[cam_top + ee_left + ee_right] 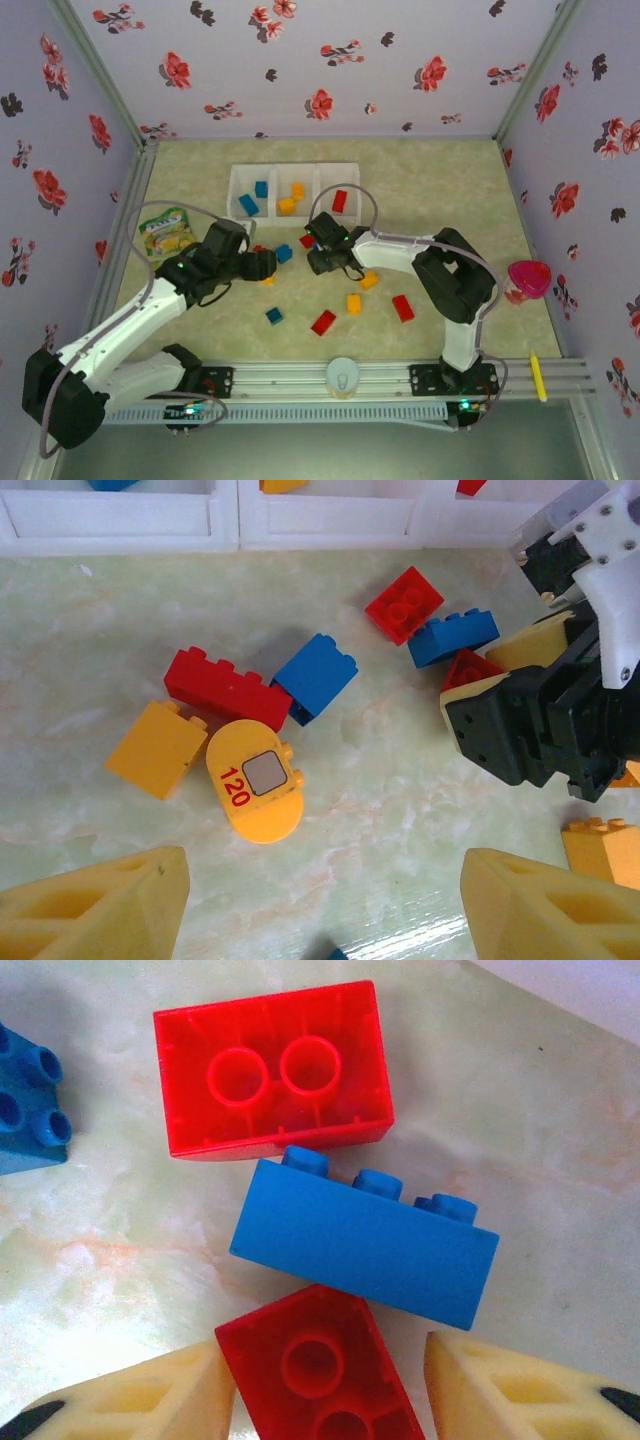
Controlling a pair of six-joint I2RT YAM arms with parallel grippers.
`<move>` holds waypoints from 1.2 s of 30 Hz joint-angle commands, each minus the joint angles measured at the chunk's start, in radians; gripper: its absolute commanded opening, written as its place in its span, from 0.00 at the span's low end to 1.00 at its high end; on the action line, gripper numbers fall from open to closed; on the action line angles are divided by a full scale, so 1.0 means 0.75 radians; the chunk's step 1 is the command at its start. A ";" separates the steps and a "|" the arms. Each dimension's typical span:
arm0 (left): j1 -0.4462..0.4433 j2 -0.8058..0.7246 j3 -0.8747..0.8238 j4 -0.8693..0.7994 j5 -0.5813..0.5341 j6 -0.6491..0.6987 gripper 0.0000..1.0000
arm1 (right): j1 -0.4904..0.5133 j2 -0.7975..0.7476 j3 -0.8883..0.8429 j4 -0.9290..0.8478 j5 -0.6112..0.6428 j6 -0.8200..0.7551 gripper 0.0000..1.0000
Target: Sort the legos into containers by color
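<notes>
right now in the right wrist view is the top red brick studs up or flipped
Flipped: the red plastic rectangular brick shows its hollow underside with two round tubes facing the camera, no studs visible.

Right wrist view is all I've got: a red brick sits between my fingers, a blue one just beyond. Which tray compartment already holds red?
Observer: The top view shows one red brick in the right compartment of the tray.
Operator: Where is the left gripper?
Observer: The left gripper is open, just left of the right gripper.
Operator: Any loose bricks by it?
Observer: Its wrist view shows a yellow rounded piece marked 120 beside a long red brick.
</notes>
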 commanded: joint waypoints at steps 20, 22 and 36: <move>-0.079 0.011 0.142 -0.126 -0.077 0.023 0.71 | -0.009 -0.343 0.004 -0.201 -0.001 0.029 0.31; -0.080 0.015 0.186 -0.166 -0.096 0.011 0.71 | -0.048 -0.376 0.108 -0.291 -0.019 -0.004 0.32; -0.111 0.030 0.315 -0.370 -0.166 -0.093 0.70 | -0.363 0.013 0.758 -0.366 -0.094 -0.149 0.32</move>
